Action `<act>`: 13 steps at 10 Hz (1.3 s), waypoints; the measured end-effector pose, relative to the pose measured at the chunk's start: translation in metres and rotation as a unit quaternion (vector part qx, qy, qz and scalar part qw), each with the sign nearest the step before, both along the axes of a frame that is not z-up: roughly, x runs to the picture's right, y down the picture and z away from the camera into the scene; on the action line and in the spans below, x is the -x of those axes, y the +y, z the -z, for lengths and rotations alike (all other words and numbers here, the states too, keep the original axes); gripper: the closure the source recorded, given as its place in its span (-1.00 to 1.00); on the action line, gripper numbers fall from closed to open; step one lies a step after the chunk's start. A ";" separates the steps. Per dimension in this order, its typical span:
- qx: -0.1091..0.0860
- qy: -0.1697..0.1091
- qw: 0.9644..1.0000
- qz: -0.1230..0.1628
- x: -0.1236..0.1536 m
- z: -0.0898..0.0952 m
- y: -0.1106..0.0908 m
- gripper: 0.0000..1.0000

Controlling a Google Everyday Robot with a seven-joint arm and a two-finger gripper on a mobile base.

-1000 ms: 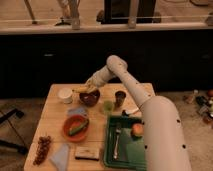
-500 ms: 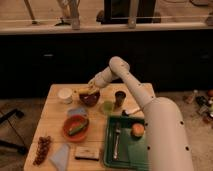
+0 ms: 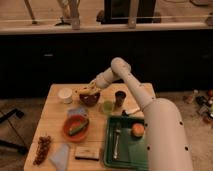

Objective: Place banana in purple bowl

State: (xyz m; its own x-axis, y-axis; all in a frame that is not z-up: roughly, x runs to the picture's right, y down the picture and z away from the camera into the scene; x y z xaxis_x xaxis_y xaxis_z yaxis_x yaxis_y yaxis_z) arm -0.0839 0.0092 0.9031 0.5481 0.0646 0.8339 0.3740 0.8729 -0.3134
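Fingers (image 3: 93,83) grip banana (image 3: 88,91) just above purple bowl (image 3: 90,99)

Elbow joint (image 3: 120,65) of the white arm has moved slightly to the right over the last second. The pale forearm (image 3: 106,76) now slopes a little more gently down-left. End effector (image 3: 93,86) has edged a touch rightward and sits just above the small round dark purple bowl (image 3: 90,99). The small curved yellow banana (image 3: 88,91) has moved with it and now lies across the bowl's upper rim. Whether it is touching the bowl cannot be told.
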 end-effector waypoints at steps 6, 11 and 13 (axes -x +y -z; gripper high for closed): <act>0.017 -0.012 1.000 -0.021 -0.011 -0.001 0.001 -0.30; 0.017 -0.019 0.999 -0.030 -0.015 0.000 -0.001 -0.60; 0.017 -0.024 0.999 -0.034 -0.017 0.001 -0.002 -0.60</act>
